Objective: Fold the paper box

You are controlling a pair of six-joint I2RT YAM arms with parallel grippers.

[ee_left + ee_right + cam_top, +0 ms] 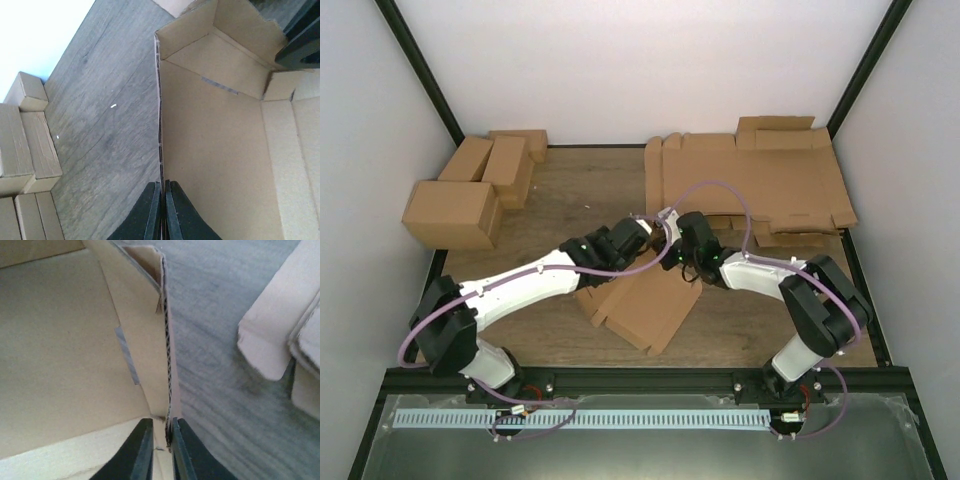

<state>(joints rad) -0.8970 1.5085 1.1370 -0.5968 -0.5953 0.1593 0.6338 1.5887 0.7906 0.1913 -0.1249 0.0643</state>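
on table (pixel 582 192), paper box (pixel 648 302) walls within left gripper (pixel 162 186), right gripper (pixel 163 423)

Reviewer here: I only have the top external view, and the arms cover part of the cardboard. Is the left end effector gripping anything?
Observer: Yes, the left end effector is shut on a raised wall of the paper box.
Operator: And the right one?
Observer: The right end effector straddles a wall's corrugated edge; whether it clamps, I cannot tell.
Operator: Any walls standing?
Observer: Yes, at least two stand upright, meeting at a corner.
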